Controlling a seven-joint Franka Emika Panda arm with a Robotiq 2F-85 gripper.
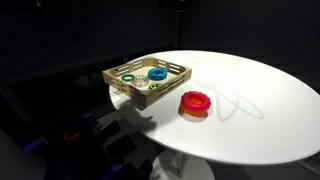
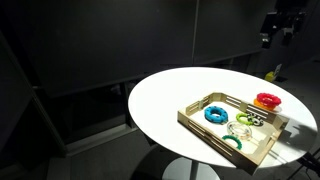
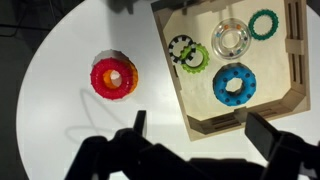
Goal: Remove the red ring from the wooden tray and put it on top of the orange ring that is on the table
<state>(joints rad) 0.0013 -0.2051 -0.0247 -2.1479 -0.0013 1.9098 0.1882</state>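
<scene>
The red ring (image 3: 112,76) lies on the white table (image 3: 55,115) on top of the orange ring (image 3: 133,76), which shows only as a rim beside and under it. The stack shows in both exterior views (image 1: 195,101) (image 2: 267,99), just outside the wooden tray (image 3: 200,100) (image 1: 125,77) (image 2: 205,130). My gripper (image 3: 203,130) is open and empty, high above the tray's near corner, well clear of the rings. In an exterior view it hangs high over the table (image 2: 278,30).
The tray holds a blue ring (image 3: 234,84) (image 1: 157,73) (image 2: 215,115), a clear ring (image 3: 229,40), a dark green ring (image 3: 264,23), a light green ring (image 3: 197,59) and a black-and-white ring (image 3: 180,46). The room around the table is dark.
</scene>
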